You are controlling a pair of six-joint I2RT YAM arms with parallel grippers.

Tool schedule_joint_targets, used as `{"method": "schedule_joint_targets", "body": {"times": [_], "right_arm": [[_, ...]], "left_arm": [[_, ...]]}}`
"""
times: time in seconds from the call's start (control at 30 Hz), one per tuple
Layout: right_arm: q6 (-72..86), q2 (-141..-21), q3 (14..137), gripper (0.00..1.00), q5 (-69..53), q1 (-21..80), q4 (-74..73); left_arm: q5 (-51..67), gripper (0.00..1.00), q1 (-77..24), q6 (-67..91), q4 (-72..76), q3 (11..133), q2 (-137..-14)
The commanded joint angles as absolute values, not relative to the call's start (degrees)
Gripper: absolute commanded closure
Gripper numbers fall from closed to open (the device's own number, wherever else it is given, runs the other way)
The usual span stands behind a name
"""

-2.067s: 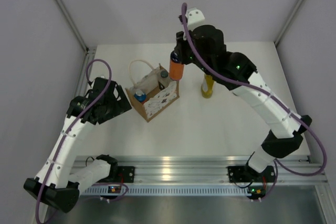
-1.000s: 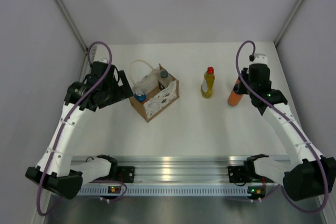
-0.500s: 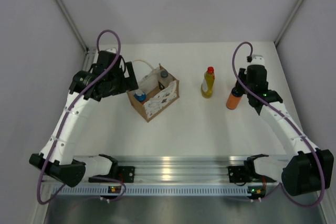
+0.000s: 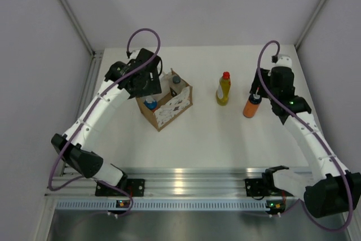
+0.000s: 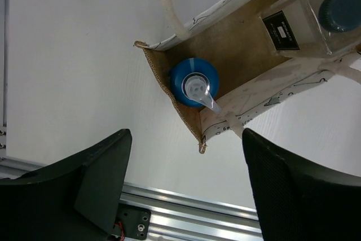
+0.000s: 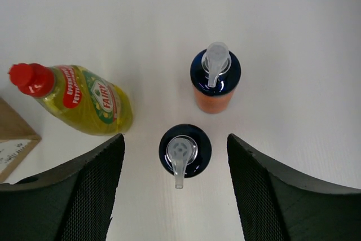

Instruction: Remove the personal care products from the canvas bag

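The canvas bag [image 4: 169, 108] stands open at the table's middle left, its tan inside [image 5: 237, 43] showing from above. In it are an orange bottle, seen only as a blue top [image 5: 194, 83], and a clear bottle with a dark cap [image 5: 304, 23]. My left gripper [image 5: 186, 162] hangs open above the bag's near corner, holding nothing. At the right, the yellow bottle with a red cap [image 6: 90, 103] and two orange blue-topped bottles [image 6: 185, 149] [image 6: 215, 80] stand on the table. My right gripper [image 6: 176, 162] is open, its fingers clear of the nearer orange bottle on both sides.
One cream loop handle [image 5: 166, 1] arches over the bag's far edge. The aluminium rail [image 4: 186, 176] runs along the near edge. Grey walls close in the table at the back and sides. From above, one orange bottle [image 4: 251, 106] shows beside the right wrist.
My right gripper has opened and let go of the orange bottle, which now stands on the table. My left arm has swung right, over the bag.
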State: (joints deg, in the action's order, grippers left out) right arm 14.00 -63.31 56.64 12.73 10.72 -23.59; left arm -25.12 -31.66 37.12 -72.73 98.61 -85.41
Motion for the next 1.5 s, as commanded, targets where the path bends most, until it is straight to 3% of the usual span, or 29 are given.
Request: {"method": "schedule_joint_targets", "body": {"times": [0.0, 0.3, 0.93, 1.47], "right_arm": [[16.0, -57.2, 61.5, 0.29, 13.3, 9.8, -27.0], [17.8, -53.4, 63.2, 0.21, 6.1, 10.0, -30.1], [17.1, -52.3, 63.8, 0.18, 0.8, 10.9, -30.8], [16.0, -52.8, 66.4, 0.18, 0.4, 10.9, -31.7]], "left_arm": [[-30.5, 0.19, -32.4, 42.9, -77.1, 101.2, -86.7], [-32.1, 0.47, -33.7, 46.2, -78.0, 101.3, -92.9], [-34.1, 0.48, -32.6, 50.0, -75.2, 100.3, -97.5], [-32.7, 0.60, -32.0, 51.9, -71.8, 96.3, -96.2]]}}
